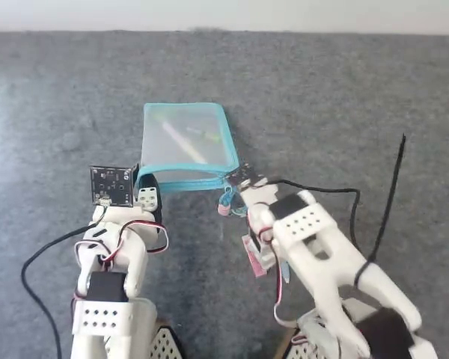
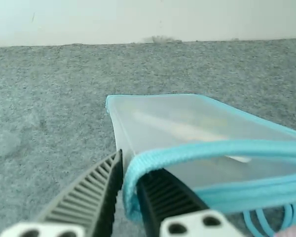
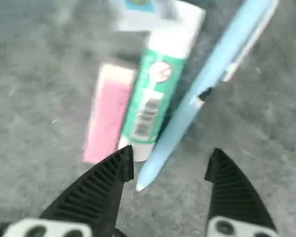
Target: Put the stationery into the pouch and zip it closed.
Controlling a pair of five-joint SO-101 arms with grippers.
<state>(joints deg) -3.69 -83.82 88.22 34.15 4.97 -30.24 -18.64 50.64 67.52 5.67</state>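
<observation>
A translucent pouch (image 1: 183, 146) with teal trim lies flat mid-table, with pen-like items (image 1: 185, 142) showing through it. My left gripper (image 2: 130, 195) is shut on the teal edge at the pouch's (image 2: 197, 128) near-left corner, also seen in the high view (image 1: 148, 196). My right gripper (image 3: 170, 168) hangs open above three loose items: a light blue pen (image 3: 212, 74), a green-and-white stick (image 3: 155, 98) and a pink eraser (image 3: 106, 118). The pen's tip lies between the open fingers. In the high view the eraser (image 1: 251, 262) lies under the right arm.
Teal cord loops (image 1: 226, 202) with a small pink charm hang at the pouch's near-right corner, close to the right arm. A black cable (image 1: 393, 194) runs along the right side. Grey carpet-like table surface (image 1: 344, 97) stretches open behind the pouch.
</observation>
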